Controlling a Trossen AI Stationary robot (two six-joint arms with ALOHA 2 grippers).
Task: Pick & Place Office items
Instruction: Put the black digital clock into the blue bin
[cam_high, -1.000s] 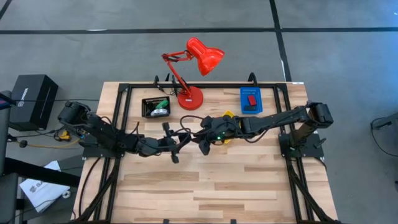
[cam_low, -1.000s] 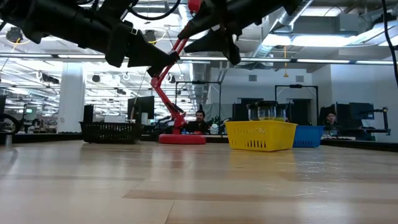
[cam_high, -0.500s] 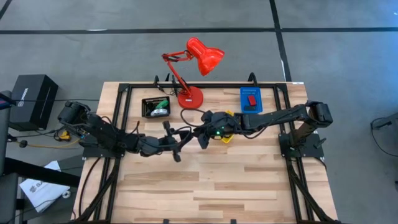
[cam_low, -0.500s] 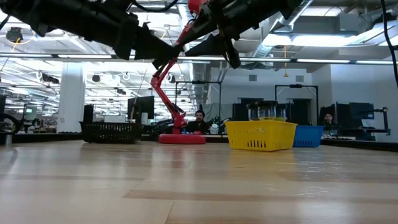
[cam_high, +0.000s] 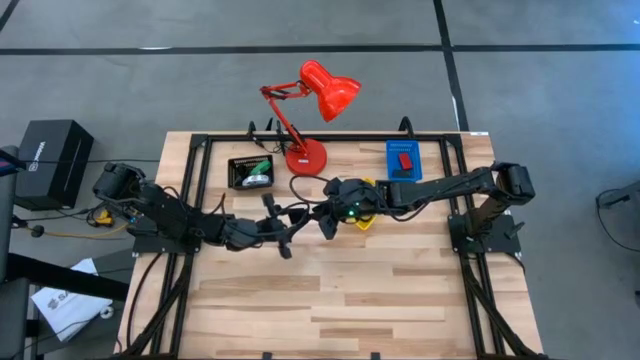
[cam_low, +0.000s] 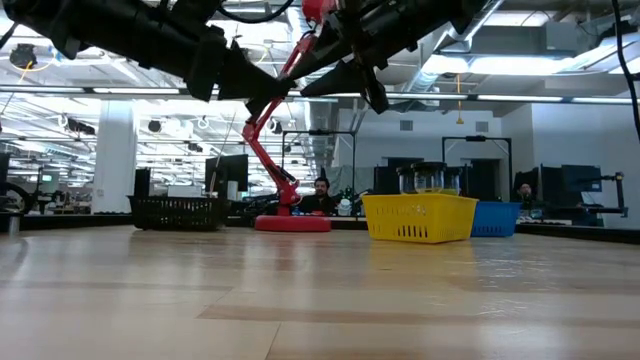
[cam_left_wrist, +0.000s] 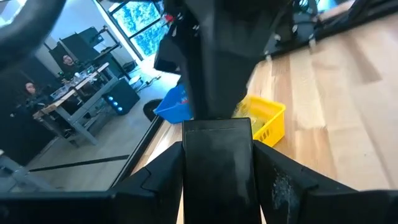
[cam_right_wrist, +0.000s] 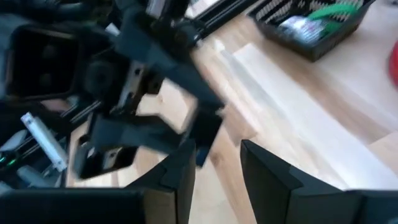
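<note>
Left gripper clamped on a black block, raised mid-table, probably for handover. Right gripper facing it, parted, empty, ready to receive.

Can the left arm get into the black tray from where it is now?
Probably yes: the left gripper hangs above bare table, the black tray sits open-topped just behind it, and the red lamp's base stands beside the tray, not over it.

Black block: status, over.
Left claw shut on black block, held above mid-table. Right claw open, facing it. Yellow tray under right arm, not between claws.
</note>
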